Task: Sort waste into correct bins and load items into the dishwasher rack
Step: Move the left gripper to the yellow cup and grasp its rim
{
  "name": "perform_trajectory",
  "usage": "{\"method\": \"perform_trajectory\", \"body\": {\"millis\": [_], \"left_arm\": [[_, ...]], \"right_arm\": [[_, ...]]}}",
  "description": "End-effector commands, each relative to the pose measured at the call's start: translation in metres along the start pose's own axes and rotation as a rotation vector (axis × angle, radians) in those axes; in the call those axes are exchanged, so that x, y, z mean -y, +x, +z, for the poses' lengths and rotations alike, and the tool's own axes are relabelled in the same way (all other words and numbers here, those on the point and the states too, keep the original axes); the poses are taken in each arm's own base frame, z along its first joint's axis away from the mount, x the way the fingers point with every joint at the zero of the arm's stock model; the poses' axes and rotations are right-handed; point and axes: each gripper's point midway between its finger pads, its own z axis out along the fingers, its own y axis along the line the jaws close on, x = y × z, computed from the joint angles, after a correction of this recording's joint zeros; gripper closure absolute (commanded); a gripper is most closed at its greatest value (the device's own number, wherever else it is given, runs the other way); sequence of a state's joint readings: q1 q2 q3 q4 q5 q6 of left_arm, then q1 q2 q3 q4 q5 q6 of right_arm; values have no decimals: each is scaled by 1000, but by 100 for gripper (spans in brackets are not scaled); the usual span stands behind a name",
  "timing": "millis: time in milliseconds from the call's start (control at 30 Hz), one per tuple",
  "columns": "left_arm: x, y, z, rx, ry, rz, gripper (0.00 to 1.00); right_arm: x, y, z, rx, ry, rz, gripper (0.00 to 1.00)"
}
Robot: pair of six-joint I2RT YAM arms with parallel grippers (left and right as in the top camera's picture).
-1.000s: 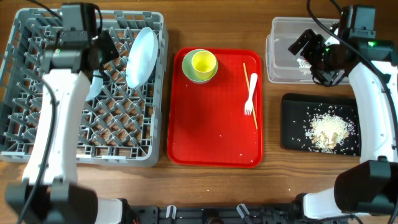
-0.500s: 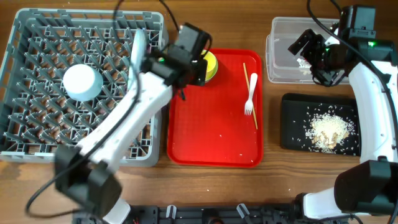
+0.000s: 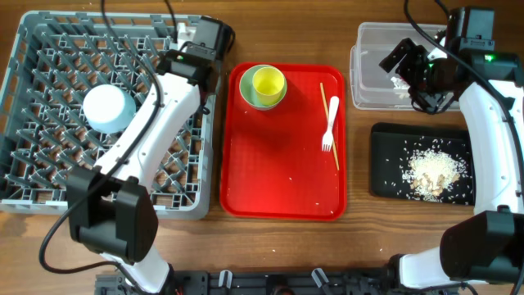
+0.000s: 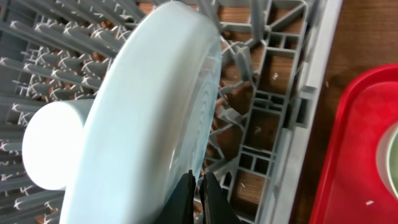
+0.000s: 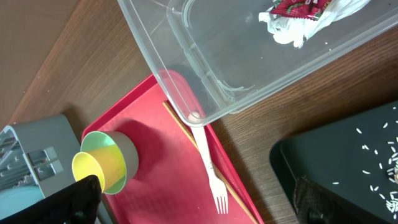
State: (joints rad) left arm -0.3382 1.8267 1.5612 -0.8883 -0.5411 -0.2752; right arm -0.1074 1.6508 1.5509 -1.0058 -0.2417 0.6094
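Note:
The pale round plate (image 4: 149, 118) stands on edge between pegs in the grey dishwasher rack (image 3: 49, 176), near its far right corner. My left gripper (image 4: 199, 196) is shut and empty, right beside the plate's rim; in the overhead view (image 3: 199, 43) its arm hides the plate. The small white bowl (image 3: 108, 108) sits upturned in the rack. The yellow cup (image 3: 268, 81) sits in the green bowl (image 3: 249, 93) on the red tray (image 3: 278, 180), with the white fork (image 3: 330, 123) and a chopstick (image 3: 334, 152). My right gripper (image 5: 199, 202) is open above the clear tub (image 3: 372, 49).
The tub holds the red wrapper (image 5: 298, 6) and the white tissue (image 5: 289, 30). The black tray (image 3: 389, 176) holds rice scraps (image 3: 431, 172). The red tray lies between the rack and the two bins. The rack's edge (image 4: 305, 93) is close beside the red tray.
My left arm swung from the rack's left part toward the red tray, then back to the rack's far right corner. The small white bowl now shows uncovered. The right arm has not moved.

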Motion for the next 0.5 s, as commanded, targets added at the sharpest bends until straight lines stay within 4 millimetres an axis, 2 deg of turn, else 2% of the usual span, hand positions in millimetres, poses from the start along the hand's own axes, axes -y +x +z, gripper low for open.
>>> {"method": "perform_trajectory", "body": {"millis": [0, 67, 100, 133, 267, 367, 467], "left_arm": [[2, -13, -38, 67, 104, -65, 85], [23, -14, -64, 83, 245, -62, 39], [41, -12, -79, 80, 352, -52, 15], [58, -10, -93, 71, 453, -41, 0], [129, -1, -141, 54, 822, 38, 0], [162, -1, -143, 107, 861, 127, 0], [191, 4, -128, 130, 872, 203, 0]], "right_arm": [[2, 1, 3, 1, 14, 11, 0], [2, 1, 3, 1, 14, 11, 0], [2, 1, 3, 1, 14, 10, 0], [2, 1, 3, 1, 14, 11, 0], [2, 1, 3, 1, 14, 11, 0], [2, 1, 3, 1, 14, 11, 0], [2, 1, 3, 1, 14, 11, 0]]}}
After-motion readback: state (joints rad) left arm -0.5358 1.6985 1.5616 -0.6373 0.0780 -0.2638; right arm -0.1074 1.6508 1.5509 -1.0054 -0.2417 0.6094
